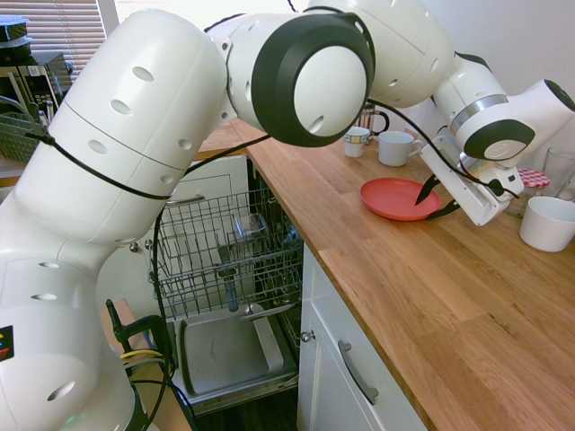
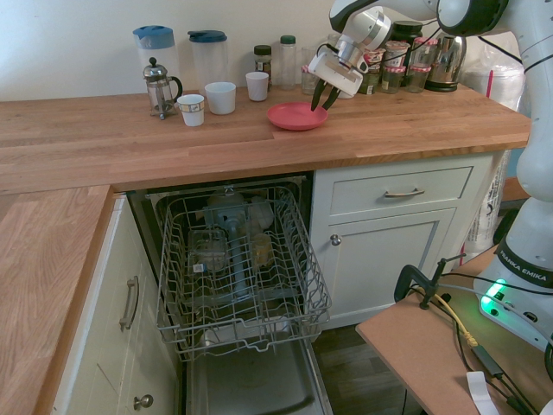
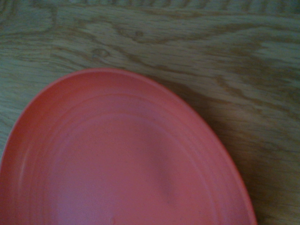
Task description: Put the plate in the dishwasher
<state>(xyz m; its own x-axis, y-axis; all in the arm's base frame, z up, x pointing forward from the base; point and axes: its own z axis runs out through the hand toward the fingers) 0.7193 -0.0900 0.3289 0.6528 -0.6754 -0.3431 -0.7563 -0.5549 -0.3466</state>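
Note:
The coral-red plate [image 1: 391, 197] [image 2: 294, 117] lies flat on the wooden counter and fills most of the wrist view [image 3: 126, 159]. My gripper [image 1: 425, 208] [image 2: 321, 105] reaches down at the plate's rim on the side towards the jars, one dark finger over the inside of the plate and the other just outside the edge. A gap still shows between the fingers, and the plate rests on the wood. Below the counter the dishwasher stands open, its grey wire rack [image 1: 225, 242] [image 2: 238, 259] pulled out above the lowered door [image 1: 225, 355] [image 2: 251, 385].
White mugs [image 1: 395, 148] [image 2: 220, 97] and a French press [image 2: 158, 86] stand behind the plate. A white bowl [image 1: 546, 223] and several jars [image 2: 397, 69] crowd the gripper's side. White cupboards with metal handles [image 2: 402, 194] flank the dishwasher. The rack holds a few items.

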